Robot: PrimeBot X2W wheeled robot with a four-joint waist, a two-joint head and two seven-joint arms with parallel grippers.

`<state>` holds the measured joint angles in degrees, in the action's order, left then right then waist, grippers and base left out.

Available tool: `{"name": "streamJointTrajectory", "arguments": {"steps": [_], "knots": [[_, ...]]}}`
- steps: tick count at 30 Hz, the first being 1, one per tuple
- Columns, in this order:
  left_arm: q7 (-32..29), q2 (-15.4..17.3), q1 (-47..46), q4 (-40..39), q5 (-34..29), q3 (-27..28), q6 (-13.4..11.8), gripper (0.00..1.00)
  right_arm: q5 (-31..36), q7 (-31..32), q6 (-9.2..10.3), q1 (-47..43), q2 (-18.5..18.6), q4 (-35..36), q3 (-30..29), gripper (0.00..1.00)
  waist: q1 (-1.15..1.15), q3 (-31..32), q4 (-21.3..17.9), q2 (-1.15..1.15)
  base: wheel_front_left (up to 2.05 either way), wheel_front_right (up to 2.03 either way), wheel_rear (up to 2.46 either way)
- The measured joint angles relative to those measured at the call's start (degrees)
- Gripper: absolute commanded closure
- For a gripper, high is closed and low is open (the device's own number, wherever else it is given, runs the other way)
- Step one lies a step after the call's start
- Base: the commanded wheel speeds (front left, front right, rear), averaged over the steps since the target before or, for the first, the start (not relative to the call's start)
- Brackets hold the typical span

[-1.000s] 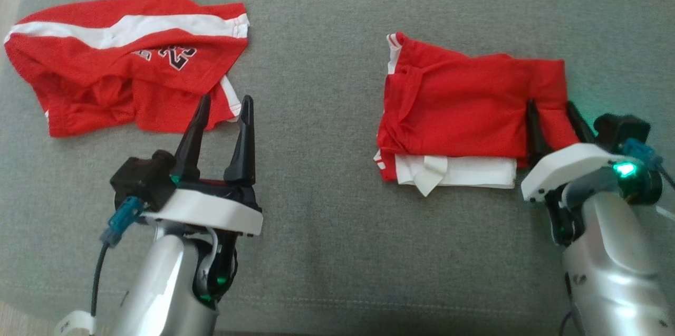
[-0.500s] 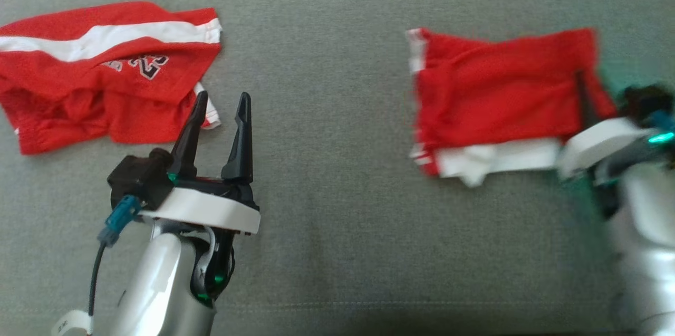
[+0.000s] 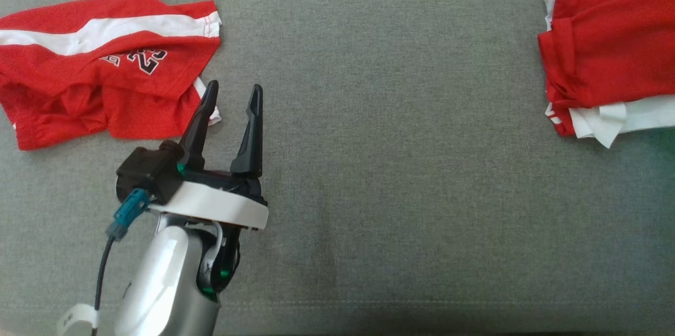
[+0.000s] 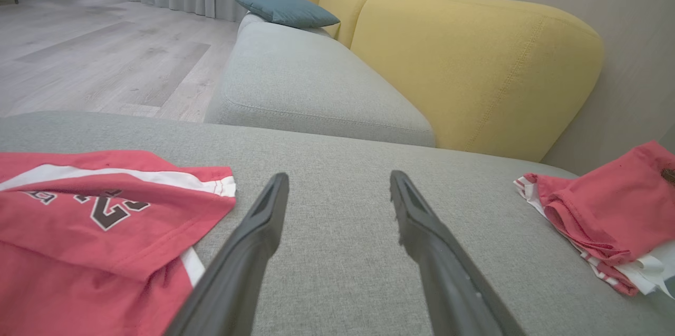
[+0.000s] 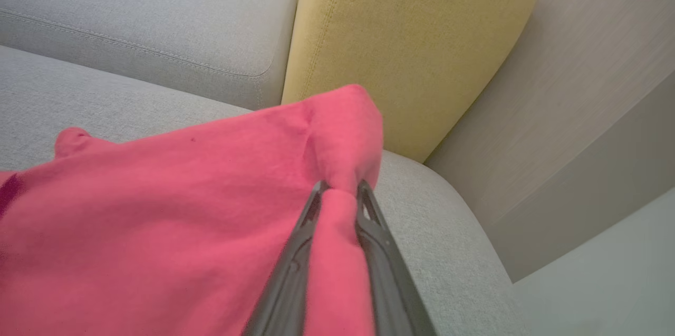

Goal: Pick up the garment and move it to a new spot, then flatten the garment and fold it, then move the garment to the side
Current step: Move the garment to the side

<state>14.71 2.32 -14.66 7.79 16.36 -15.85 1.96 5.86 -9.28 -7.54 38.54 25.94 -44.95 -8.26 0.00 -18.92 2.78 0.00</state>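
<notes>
Your right end effector (image 5: 340,186), spread a second ago, now pinches the folded red garment (image 3: 606,46) and has dragged it to the grey sofa seat's (image 3: 395,167) right side, so the final move-aside looks underway, while your left end effector (image 3: 234,86) stays spread.

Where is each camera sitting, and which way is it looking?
Head view: on the robot's head, looking down at the grey seat; the open left end effector shows near the numbered garment.
Left wrist view: on the left wrist, looking along that end effector, across the seat toward the yellow backrest.
Right wrist view: on the right wrist, looking along the right end effector, shut on the folded garment.
Shared: head and left wrist views show both garments; both wrist views show the backrest.
</notes>
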Motion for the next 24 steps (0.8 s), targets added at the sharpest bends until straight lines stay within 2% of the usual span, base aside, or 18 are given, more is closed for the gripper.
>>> {"name": "streamJointTrajectory", "arguments": {"steps": [14,15,16,17,24], "knots": [[0.0,0.0,0.0,-0.1,0.4,0.8,0.1,0.0,1.6,-1.1,0.0,0.9,0.5,0.4,-1.5,1.0,0.0,-0.7,0.0,0.0,0.0,0.0,0.0],[0.0,0.0,0.0,-0.1,0.4,0.8,0.1,0.0,1.8,-1.4,0.0,0.9,0.5,0.5,-1.6,0.81,0.0,-0.6,-0.1,0.0,0.0,0.0,0.0],[0.0,0.0,0.0,-0.1,0.4,0.9,0.1,0.0,1.6,-1.7,0.0,0.9,0.2,0.5,-1.8,0.43,0.0,-0.5,-0.1,0.0,0.0,0.0,0.0],[0.0,0.0,0.0,-0.1,0.4,0.9,0.1,0.0,0.8,-1.9,0.0,0.9,0.0,0.5,-2.0,0.0,0.0,-0.4,-0.1,0.0,0.0,0.0,0.0],[0.0,0.0,0.0,0.5,0.4,0.9,0.1,0.0,-0.4,-3.3,0.0,1.0,-2.2,3.1,-2.1,0.0,0.0,1.2,-0.4,0.0,0.0,0.0,0.0]]}}
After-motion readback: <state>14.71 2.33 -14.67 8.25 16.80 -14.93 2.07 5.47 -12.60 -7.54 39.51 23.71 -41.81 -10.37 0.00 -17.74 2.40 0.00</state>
